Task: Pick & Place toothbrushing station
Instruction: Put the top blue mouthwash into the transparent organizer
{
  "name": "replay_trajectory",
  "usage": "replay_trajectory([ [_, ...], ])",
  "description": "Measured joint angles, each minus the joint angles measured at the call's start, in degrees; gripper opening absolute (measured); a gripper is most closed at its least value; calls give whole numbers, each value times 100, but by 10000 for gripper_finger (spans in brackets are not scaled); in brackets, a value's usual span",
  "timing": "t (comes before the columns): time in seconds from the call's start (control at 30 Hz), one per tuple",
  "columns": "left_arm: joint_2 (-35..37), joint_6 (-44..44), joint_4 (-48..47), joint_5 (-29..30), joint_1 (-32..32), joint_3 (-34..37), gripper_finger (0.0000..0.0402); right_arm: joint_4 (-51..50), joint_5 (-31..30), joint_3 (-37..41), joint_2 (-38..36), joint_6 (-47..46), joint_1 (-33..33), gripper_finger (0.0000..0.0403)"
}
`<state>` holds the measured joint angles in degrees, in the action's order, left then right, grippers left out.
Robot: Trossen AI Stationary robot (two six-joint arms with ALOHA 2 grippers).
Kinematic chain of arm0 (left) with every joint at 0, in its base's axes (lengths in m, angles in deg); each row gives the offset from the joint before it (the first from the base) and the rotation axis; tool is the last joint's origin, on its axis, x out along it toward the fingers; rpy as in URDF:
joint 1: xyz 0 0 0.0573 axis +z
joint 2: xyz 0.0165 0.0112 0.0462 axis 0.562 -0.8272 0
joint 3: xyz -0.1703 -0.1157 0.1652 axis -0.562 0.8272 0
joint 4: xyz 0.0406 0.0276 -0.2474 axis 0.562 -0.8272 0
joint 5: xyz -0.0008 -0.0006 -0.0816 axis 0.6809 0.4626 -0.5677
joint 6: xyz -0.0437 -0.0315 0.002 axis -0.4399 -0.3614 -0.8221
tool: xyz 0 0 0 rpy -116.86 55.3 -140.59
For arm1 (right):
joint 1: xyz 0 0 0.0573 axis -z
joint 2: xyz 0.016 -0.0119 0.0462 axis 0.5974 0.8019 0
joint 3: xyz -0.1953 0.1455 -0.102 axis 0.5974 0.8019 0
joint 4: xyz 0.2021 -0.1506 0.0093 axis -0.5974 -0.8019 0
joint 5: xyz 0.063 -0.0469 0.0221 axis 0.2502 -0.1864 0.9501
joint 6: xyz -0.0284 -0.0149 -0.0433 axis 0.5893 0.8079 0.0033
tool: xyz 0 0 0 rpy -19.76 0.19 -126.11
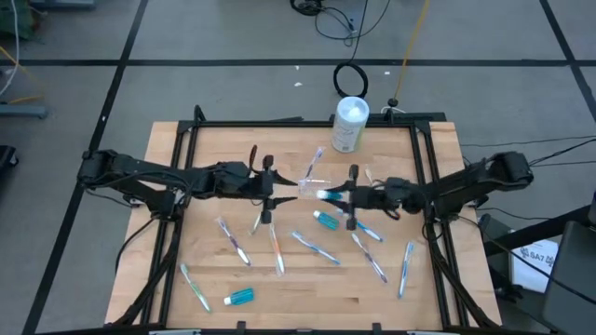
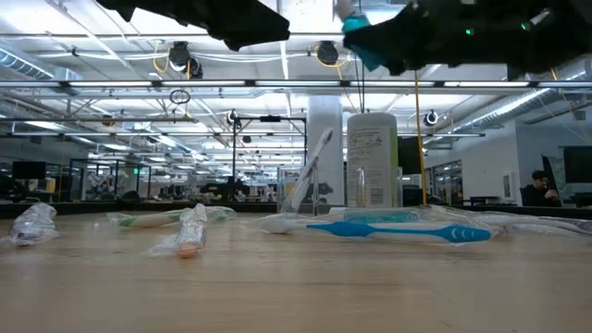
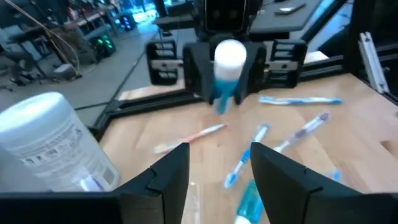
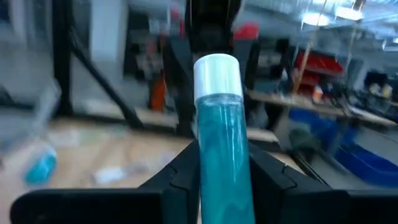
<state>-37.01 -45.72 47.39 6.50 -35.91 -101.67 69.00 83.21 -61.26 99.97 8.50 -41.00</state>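
Note:
Above the table's middle, my right gripper (image 1: 333,195) is shut on a teal toothpaste tube (image 4: 219,124) with a white cap (image 3: 230,55). My left gripper (image 1: 291,193) faces it from the left, a short way off the cap, its fingers (image 3: 169,171) open around nothing. Several thin toothbrushes (image 1: 315,247) lie flat on the wooden table (image 1: 186,149). Two more small blue tubes (image 1: 326,221) (image 1: 240,297) lie there too. Crinkled clear plastic (image 2: 32,222) rests on the tabletop in the low view. My right gripper pinches the tube's teal body (image 4: 221,165) between its two fingers, at the end away from the cap. The fingers come in about level from the table's right and lie along the tube. The tube is lifted clear, its cap end sticking out toward my left gripper.
A white cylindrical canister (image 1: 351,123) stands upright at the table's far edge, near the middle. A dark frame (image 1: 298,123) runs along the far edge and both sides. Toothbrushes cover the near half of the table.

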Motion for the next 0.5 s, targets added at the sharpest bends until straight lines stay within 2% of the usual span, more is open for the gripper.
replay_trajectory([
  [0.1, -174, -107, 238, -41, -2, 0, 185, 744, 42, 333, 349, -375, 100, 84],
  [0.2, -511, -233, 730, -201, -2, 0, 191, 883, 83, 173, 705, -508, 139, 84],
  [0.3, -891, -271, 1187, -197, -28, 0, 197, 906, 432, -135, 1003, -513, 149, 84],
  [0.5, -1091, -464, 1094, -62, -28, 2, 202, 1074, 479, -348, 1022, -774, 149, 84],
])
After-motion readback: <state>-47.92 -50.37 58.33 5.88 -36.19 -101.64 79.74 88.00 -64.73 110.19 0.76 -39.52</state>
